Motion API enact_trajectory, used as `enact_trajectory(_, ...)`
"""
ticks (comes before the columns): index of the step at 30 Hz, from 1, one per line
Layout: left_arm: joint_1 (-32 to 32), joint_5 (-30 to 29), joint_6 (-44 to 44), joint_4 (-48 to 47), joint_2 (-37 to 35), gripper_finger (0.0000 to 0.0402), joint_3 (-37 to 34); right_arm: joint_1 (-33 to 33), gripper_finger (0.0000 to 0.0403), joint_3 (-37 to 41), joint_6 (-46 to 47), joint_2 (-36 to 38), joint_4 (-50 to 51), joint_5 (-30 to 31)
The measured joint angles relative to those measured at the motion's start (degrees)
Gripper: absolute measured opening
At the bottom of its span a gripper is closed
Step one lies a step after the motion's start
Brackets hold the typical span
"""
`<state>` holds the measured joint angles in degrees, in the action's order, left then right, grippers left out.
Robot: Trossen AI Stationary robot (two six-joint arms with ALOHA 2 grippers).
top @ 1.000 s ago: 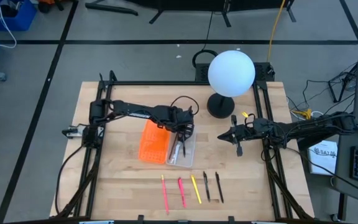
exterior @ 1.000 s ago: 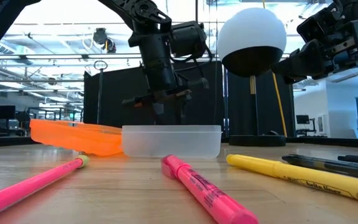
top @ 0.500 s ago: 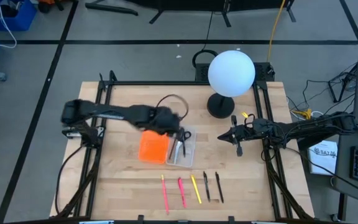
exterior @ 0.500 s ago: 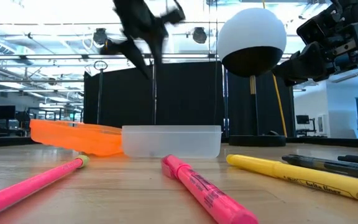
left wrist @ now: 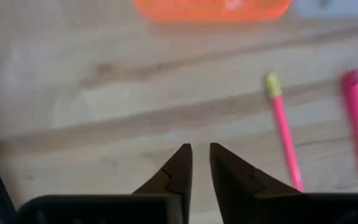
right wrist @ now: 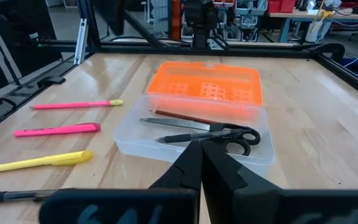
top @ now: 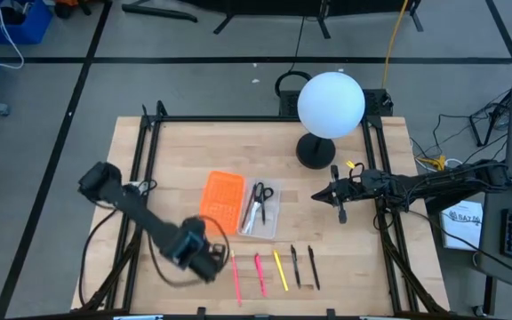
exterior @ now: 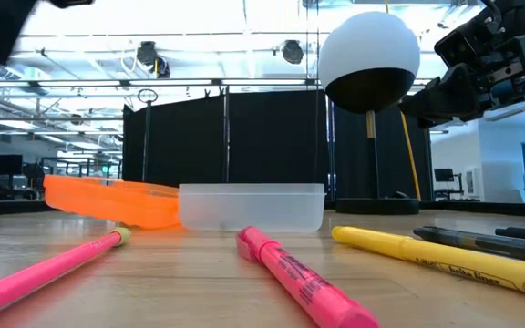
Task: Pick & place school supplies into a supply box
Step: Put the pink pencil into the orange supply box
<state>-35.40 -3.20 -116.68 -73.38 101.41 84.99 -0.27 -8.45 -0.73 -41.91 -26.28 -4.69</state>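
Observation:
The supply box (top: 260, 213), a clear tray joined to an orange panel (top: 222, 200), holds black-handled scissors (right wrist: 229, 134) and a red-brown pencil (right wrist: 179, 116), both lying flat on its floor. Near the front edge a pink pencil (top: 236, 277), a pink highlighter (top: 260, 274), a yellow pen (top: 280, 270) and two dark pens (top: 304, 267) lie flat in a row. My left gripper (left wrist: 201, 152) points down over bare wood just left of the pink pencil (left wrist: 283, 130), narrowly open, with nothing between its fingers. My right gripper (right wrist: 199, 146) hangs shut right of the box.
A white globe lamp on a black base (top: 331, 105) stands at the back right. Black frame rails (top: 145, 133) run along the table's left and right sides. Bare wood lies left of the orange panel and between the box and the pen row.
My left gripper has risen away from the supply box and swung fast toward the table's near left, ending beside the pink pencil. The scissors lie in the box where it had been. The right arm has kept still.

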Motion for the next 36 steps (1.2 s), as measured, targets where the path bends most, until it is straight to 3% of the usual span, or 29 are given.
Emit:
enact_trajectory(6,-2.1,-1.9,-1.3,9.7,7.2,0.0006,0.0,0.0,0.0,0.0,0.0,0.0,0.0,0.0)
enact_trajectory(14,2.9,0.0,5.0,20.6,13.9,0.0021,0.0,0.0,0.0,0.0,1.8,0.0,0.9,-0.1)
enact_trajectory(22,6.4,0.8,11.6,27.1,14.4,0.0026,0.0,0.0,0.0,0.0,1.6,0.0,3.1,-0.1)
enact_trajectory(36,9.4,3.4,12.4,21.3,14.8,0.0174,0.0,0.0,0.0,0.0,1.7,0.0,4.4,-0.1)
